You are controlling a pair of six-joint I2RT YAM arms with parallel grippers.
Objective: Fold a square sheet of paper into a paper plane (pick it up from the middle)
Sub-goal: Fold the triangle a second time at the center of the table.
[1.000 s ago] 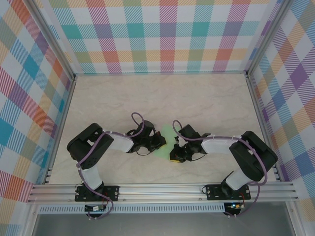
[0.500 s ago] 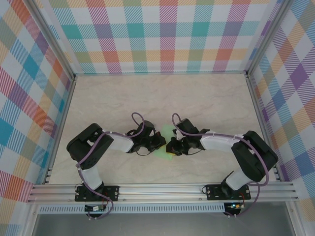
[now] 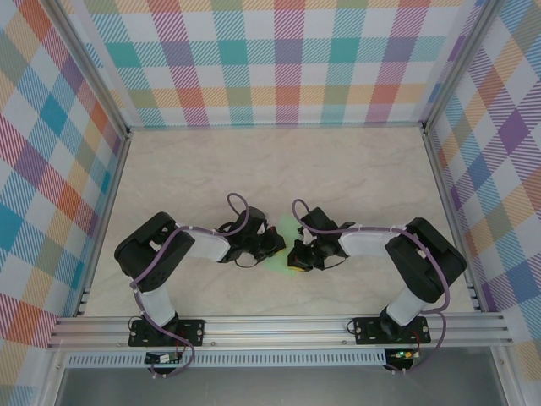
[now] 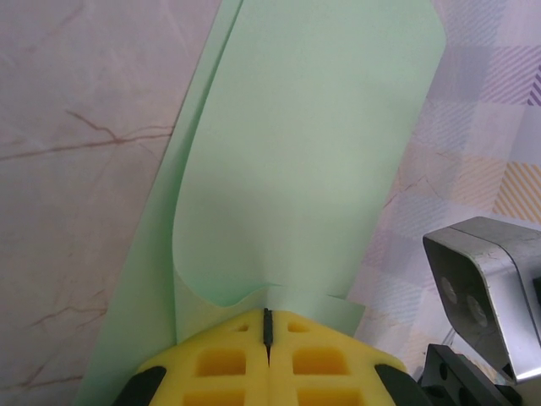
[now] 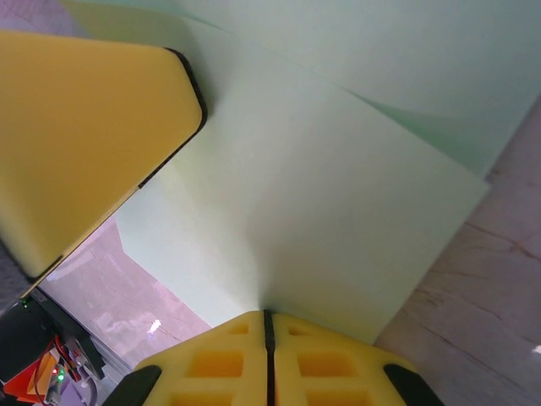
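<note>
1. Square sheet of paper (image 3: 286, 228), top view: pale green, partly folded, lay mid-counter (image 3: 355, 169) between the two arms. Left pincer (image 3: 275, 245) and right pincer (image 3: 296, 259) met at it from opposite sides, close together. Jaws too small to read here.
2. Left wrist view: left pincer (image 4: 268, 326) was pressed together, pinching the near edge of the square sheet of paper (image 4: 308, 144). The upper layer curled up off a lower layer lying along the counter (image 4: 76, 127). The right arm's grey camera block (image 4: 486, 275) sat just beside. Judgement: this side should anchor firmly without pulling, or the curled layer buckles.
3. Right wrist view: right pincer (image 5: 268, 323) was pressed together on a corner of the paper (image 5: 330, 203), and a faint crease ran out from the pads. The left pincer's yellow finger (image 5: 84, 135) lay against the paper's far side. Judgement: carry the flap slowly and line up the edges before flattening. Thin paper could tear under tension, and the pincers risked bumping.
</note>
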